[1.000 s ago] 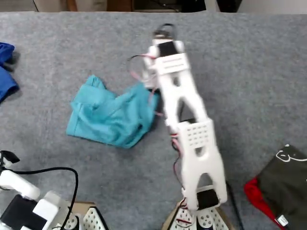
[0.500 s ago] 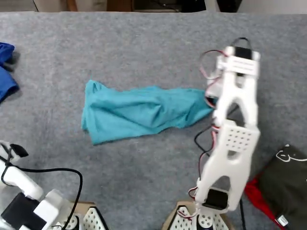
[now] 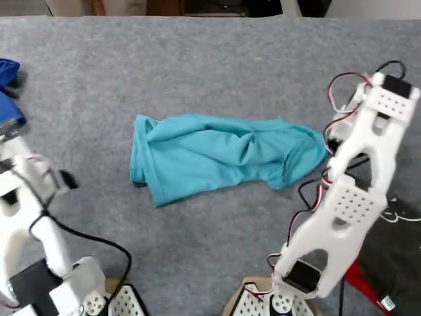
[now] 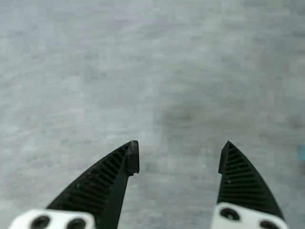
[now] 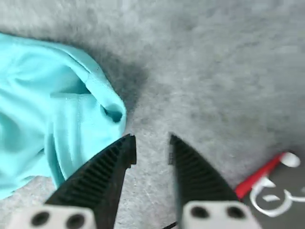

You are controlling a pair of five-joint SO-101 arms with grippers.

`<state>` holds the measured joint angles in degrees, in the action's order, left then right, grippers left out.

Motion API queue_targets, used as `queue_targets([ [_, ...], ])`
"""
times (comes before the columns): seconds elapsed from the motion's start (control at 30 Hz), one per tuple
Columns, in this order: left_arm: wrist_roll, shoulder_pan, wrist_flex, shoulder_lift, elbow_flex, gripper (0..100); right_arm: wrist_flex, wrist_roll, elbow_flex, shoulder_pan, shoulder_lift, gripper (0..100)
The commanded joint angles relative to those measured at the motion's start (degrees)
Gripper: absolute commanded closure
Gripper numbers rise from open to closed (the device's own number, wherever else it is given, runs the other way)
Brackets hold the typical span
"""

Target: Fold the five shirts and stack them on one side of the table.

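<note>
Just left of the right gripper (image 5: 150, 143), touching neither jaw, lies the teal shirt (image 3: 223, 155): stretched long, rumpled, not yet folded. Jaws a little apart, nothing held. Left gripper (image 4: 180, 155) spread wide, empty, grey table (image 4: 143, 57) beneath. Back toward the right arm's base we note a dark shirt (image 3: 395, 250) on a red one (image 5: 264, 174), likely a stack begun. Blue shirt (image 3: 6, 92) crumpled beyond the left gripper. We judge most folding remains.

Grey table (image 3: 197, 66), teal shirt (image 3: 223, 155) mid-table, blue cloth (image 3: 6, 72), perhaps a shirt, far left
</note>
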<state>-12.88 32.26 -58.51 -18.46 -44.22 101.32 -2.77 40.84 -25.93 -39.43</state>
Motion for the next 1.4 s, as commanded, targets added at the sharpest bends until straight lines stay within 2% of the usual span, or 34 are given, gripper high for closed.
queue_targets([
  [0.0,5.27,-10.90,-2.64,-1.98,3.25,72,0.70,1.49,3.65,-1.54,9.63,80.4],
  [0.17,11.69,-26.90,-12.31,-1.89,11.34,72,0.70,1.58,6.02,0.48,14.99,80.3],
  [0.33,18.73,-35.34,-9.23,0.57,14.95,72,0.79,1.05,4.18,7.34,15.25,80.3],
  [0.43,24.18,-39.82,-8.79,5.67,16.88,72,0.70,-1.85,1.89,13.14,15.25,80.3],
  [0.53,25.67,-43.78,-8.88,11.56,18.81,73,-1.32,-3.34,1.27,20.53,15.16,80.3],
  [0.7,25.14,-44.48,-10.20,19.12,19.25,89,-11.08,-5.98,0.75,33.36,14.37,80.3],
  [0.73,23.21,-44.22,-10.55,20.26,19.25,92,-12.48,-6.42,0.84,35.47,13.32,80.3],
  [0.8,18.73,-43.87,-11.78,21.93,18.90,94,-14.24,-7.30,1.27,39.69,10.68,80.2],
  [0.97,16.35,-43.69,-13.27,22.46,16.00,97,-14.77,-8.53,4.70,47.52,1.45,80.2],
  [1.23,14.51,-43.87,-13.27,14.81,9.41,98,-14.24,-10.46,21.32,50.86,-15.78,81.0],
  [1.3,14.51,-43.96,-12.92,12.79,7.47,98,-14.24,-10.46,24.22,50.33,-20.00,86.6],
  [1.37,14.51,-43.87,-12.92,11.30,6.07,98,-14.42,-10.20,26.68,48.92,-23.96,97.2],
])
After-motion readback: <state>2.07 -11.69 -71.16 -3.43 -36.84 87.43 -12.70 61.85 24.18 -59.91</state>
